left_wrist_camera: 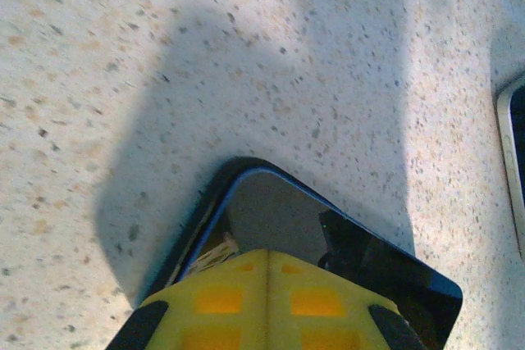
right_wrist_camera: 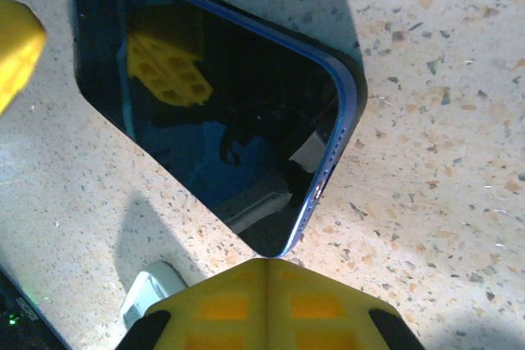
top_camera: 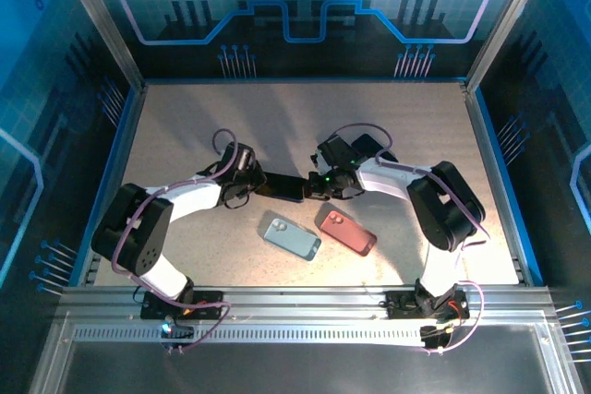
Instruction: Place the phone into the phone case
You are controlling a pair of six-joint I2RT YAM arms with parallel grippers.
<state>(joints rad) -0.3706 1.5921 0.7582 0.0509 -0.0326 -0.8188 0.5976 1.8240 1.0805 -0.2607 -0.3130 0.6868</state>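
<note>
Phone [right_wrist_camera: 221, 112]: glossy black slab, blue rim, speckled table [left_wrist_camera: 123, 55] under it, between left pincer [left_wrist_camera: 268, 253] and right pincer [right_wrist_camera: 268, 261], both closed tight, pads together. Base-side of pincers, apart from it: blue-grey case [top_camera: 293, 237], red case [top_camera: 347, 232], rounded rectangles.

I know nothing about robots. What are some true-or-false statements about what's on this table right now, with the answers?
1. The phone already sits in a case. False: it is bare; the left jaws and right jaws are by it, both shut.
2. A grey-blue case and a red case lie on the table. True.
3. The red case lies left of the grey-blue case. False: it lies to its right.
4. The phone's screen is dark. True.
</note>
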